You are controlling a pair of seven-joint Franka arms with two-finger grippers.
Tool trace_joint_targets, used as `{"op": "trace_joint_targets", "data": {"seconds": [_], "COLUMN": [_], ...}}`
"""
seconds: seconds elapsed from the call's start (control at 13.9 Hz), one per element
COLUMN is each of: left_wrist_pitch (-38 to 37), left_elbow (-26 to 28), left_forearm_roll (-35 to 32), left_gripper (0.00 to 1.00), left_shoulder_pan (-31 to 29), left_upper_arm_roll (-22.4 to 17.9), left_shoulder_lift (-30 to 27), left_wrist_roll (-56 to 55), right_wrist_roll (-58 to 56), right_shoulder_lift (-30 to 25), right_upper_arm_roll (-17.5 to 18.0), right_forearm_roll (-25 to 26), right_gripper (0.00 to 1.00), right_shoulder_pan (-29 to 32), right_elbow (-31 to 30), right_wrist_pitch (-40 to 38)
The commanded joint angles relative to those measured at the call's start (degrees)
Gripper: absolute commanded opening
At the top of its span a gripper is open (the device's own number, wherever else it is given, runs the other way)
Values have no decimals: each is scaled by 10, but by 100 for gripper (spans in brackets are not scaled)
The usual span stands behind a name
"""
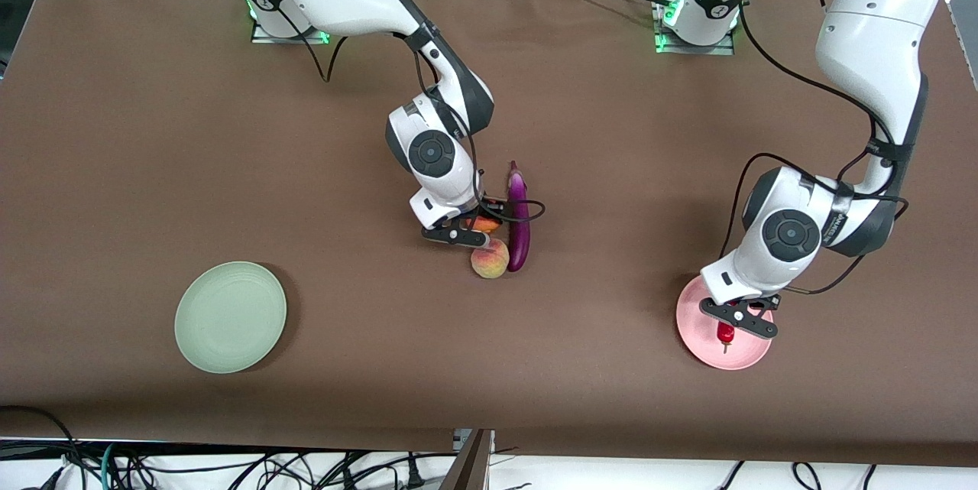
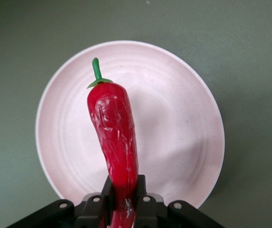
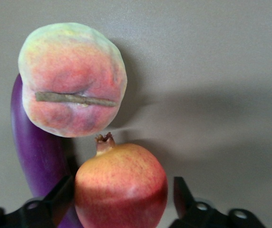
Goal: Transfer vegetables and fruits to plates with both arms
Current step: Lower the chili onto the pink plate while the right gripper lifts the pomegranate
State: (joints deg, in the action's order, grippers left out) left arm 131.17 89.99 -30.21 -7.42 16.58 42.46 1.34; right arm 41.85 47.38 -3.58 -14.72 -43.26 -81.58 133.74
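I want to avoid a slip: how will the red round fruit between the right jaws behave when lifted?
The red fruit with a small crown is round and smooth, so it may slip or roll. It looks firm and light. The peach and eggplant lie close and may get nudged.

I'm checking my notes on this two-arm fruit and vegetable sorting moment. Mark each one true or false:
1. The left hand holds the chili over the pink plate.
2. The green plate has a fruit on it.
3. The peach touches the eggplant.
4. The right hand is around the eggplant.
1. True: the left hand is shut on the chili over the pink plate.
2. False: the green plate holds no fruit.
3. True: the peach lies against the eggplant.
4. False: the right hand straddles the red apple-like fruit, with a gap at one finger.
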Motion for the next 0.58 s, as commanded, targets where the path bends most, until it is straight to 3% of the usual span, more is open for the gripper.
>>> {"op": "trace_joint_targets", "data": {"seconds": [0.0, 0.07, 0.14, 0.22, 0.29, 0.5], "left_wrist_pitch": [21, 22, 22, 22, 22, 14], "left_elbow": [-18, -17, -16, -16, -17, -17], "left_forearm_roll": [-5, -2, -3, -5, -5, -4], "left_gripper": [3, 3, 12, 62, 100, 100], "left_shoulder_pan": [6, 15, 19, 16, 12, 7], "left_upper_arm_roll": [4, 4, 4, 4, 4, 5], "left_shoulder_lift": [24, 24, 24, 25, 23, 8], "left_wrist_roll": [4, -3, -6, -4, 2, 9], "right_wrist_roll": [24, 23, 16, 10, 2, -86], "right_shoulder_lift": [7, 7, 6, -1, -13, -36], "right_upper_arm_roll": [-5, -5, -7, -11, -13, -20], "right_forearm_roll": [3, 4, 6, 8, 20, 26], "right_gripper": [43, 35, 28, 27, 27, 27], "right_shoulder_pan": [-6, -5, -5, -1, 7, 70], "right_elbow": [9, 9, 12, 14, 19, 85], "right_wrist_pitch": [4, 4, 3, -4, -23, -169]}}
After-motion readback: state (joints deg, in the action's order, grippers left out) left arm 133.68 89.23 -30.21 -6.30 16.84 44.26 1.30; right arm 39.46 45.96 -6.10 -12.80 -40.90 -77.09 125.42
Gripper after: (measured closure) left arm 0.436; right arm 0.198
